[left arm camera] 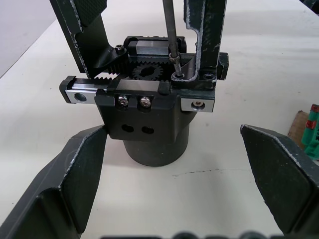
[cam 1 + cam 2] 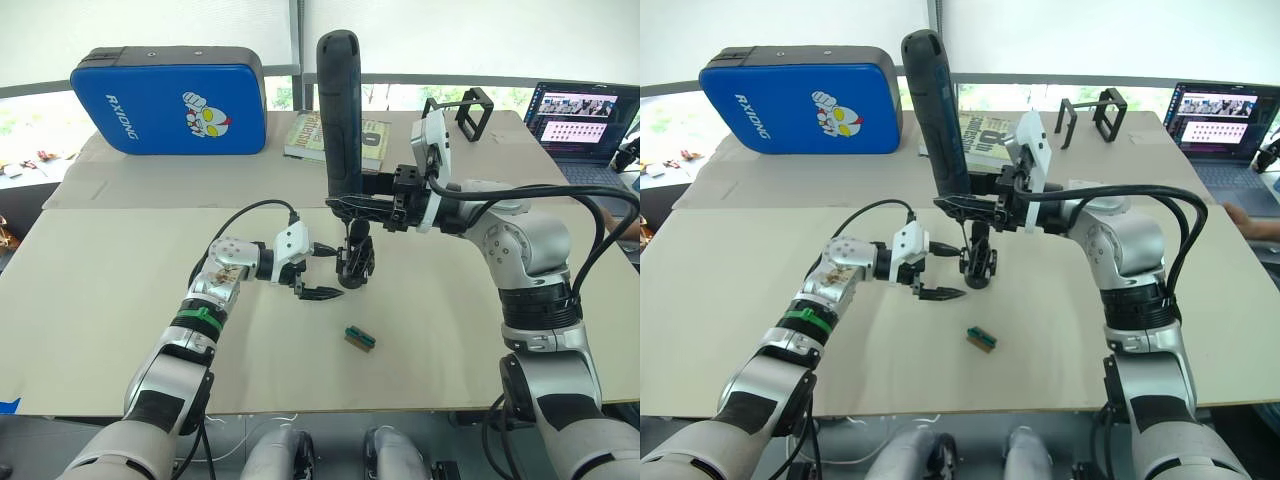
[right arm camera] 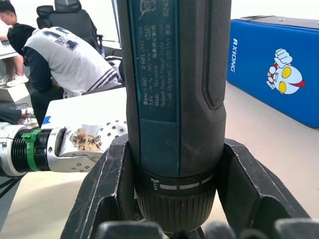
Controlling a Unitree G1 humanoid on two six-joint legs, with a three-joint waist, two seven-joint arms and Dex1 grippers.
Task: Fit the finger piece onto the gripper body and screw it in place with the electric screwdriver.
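Note:
The gripper body [image 1: 149,117], black with a round base, stands on the table in front of my left gripper [image 2: 328,271]. That gripper is open, with a finger [image 1: 75,179] on either side of the base, not touching it. My right gripper [image 2: 347,205] is shut on the electric screwdriver [image 2: 340,100], which stands upright over the body. Its thin bit [image 1: 169,35] comes down onto a screw at the foot of the dark finger piece [image 1: 205,40], which sits on one end of the body's rail. A second black finger [image 1: 82,27] rises from the other end.
A small green-and-brown block [image 2: 360,338] lies just in front of the body. At the table's back are a blue padded case [image 2: 170,100], a book [image 2: 310,135], a black wire-frame stand [image 2: 472,110] and a laptop [image 2: 585,115]. A person's hand [image 2: 625,225] shows at the right edge.

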